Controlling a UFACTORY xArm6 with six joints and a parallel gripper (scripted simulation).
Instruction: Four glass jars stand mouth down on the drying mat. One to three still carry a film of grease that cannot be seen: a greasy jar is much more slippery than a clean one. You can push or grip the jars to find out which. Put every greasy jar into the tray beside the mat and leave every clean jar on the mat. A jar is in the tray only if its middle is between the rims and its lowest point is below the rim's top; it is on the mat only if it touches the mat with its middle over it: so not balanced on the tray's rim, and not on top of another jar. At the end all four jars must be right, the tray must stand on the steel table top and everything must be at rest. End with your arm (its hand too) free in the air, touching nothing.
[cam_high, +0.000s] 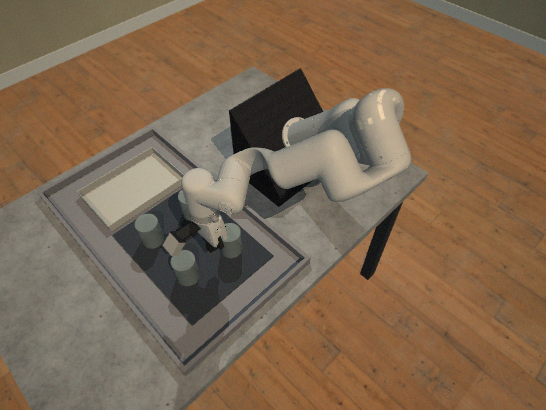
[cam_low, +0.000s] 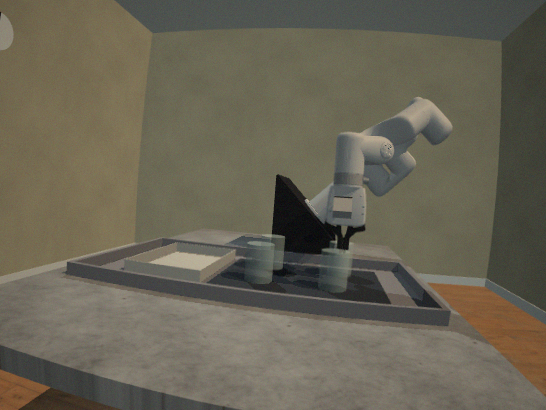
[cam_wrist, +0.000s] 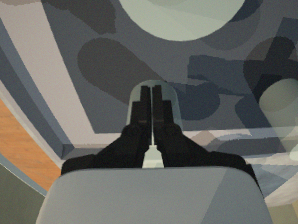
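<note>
Cream rectangular tray (cam_high: 96, 211) (cam_low: 165, 270) at far left, no jar in it, sits inside the grey low-rimmed surround (cam_high: 112, 285) (cam_low: 250, 300) on the mottled grey stone-look worktop (cam_high: 45, 280) (cam_low: 250, 345). Next, all four jars upright on the dark rectangular mat (cam_high: 200, 300) (cam_low: 370, 287) (cam_wrist: 115, 117). Leftmost pale green translucent glass jar (cam_high: 149, 232) (cam_low: 258, 263), nearest the tray's front end, is out of the wrist frame. Second jar, pale green glass (cam_high: 184, 205) (cam_low: 279, 250) (cam_wrist: 285, 105): mostly behind the arm from the top, partly behind the leftmost one in the exterior, cut by the wrist frame's right edge. Third jar, same glass (cam_high: 185, 268) (cam_low: 333, 271) (cam_wrist: 182, 20): whole from the top, cropped by the wrist frame's upper edge. Black-fingered claw (cam_high: 215, 248) (cam_low: 344, 248) (cam_wrist: 152, 98): closed, nothing gripped, pointing down right beside the fourth jar, pale green glass (cam_high: 233, 242) (cam_low: 349, 262) (cam_wrist: 175, 95), which is largely behind the third in the exterior and behind the fingers in the wrist view. Touching or just apart: can't tell. Grease not visible. White jointed arm (cam_high: 310, 155) (cam_low: 400, 127) reaches in from the right, covering part of the black wedge-shaped mount (cam_high: 272, 110) (cam_low: 295, 225).
</note>
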